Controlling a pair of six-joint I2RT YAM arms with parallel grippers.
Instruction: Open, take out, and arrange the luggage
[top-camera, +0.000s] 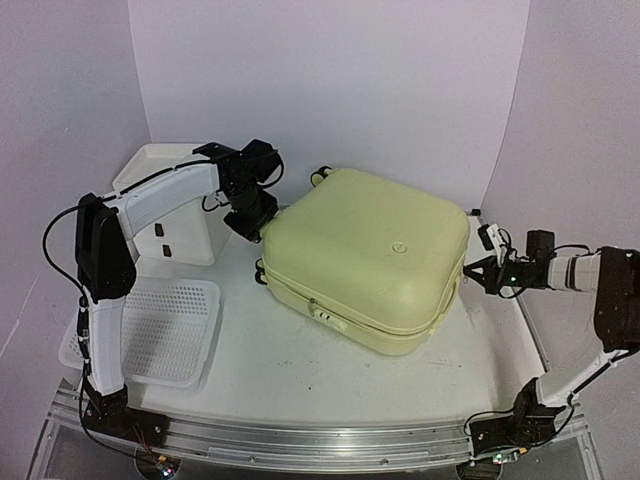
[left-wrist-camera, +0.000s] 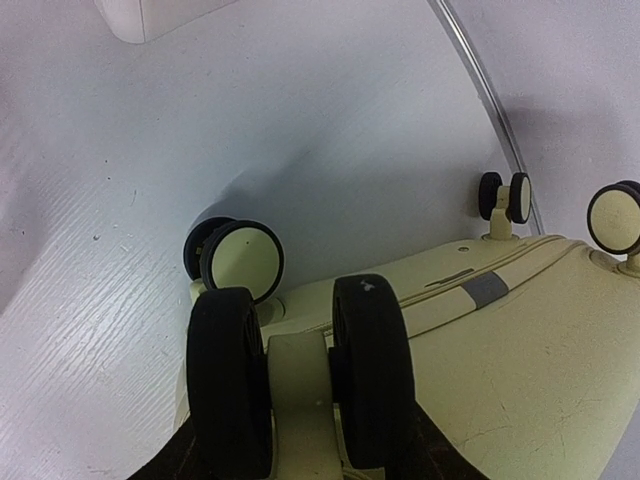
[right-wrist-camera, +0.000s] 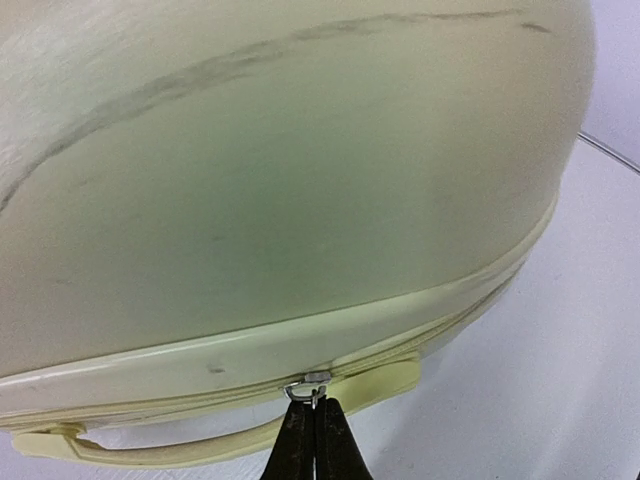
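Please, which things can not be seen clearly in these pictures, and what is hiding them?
1. Inside of the suitcase: all views; it is closed.
2. Left gripper: in the left wrist view the bottom edge and the wheel hide it, so a grip is uncertain.
3. Zipper pull: right wrist view; its tab disappears inside the shut right gripper.
4. Drawer box: top view; the left arm crosses it.
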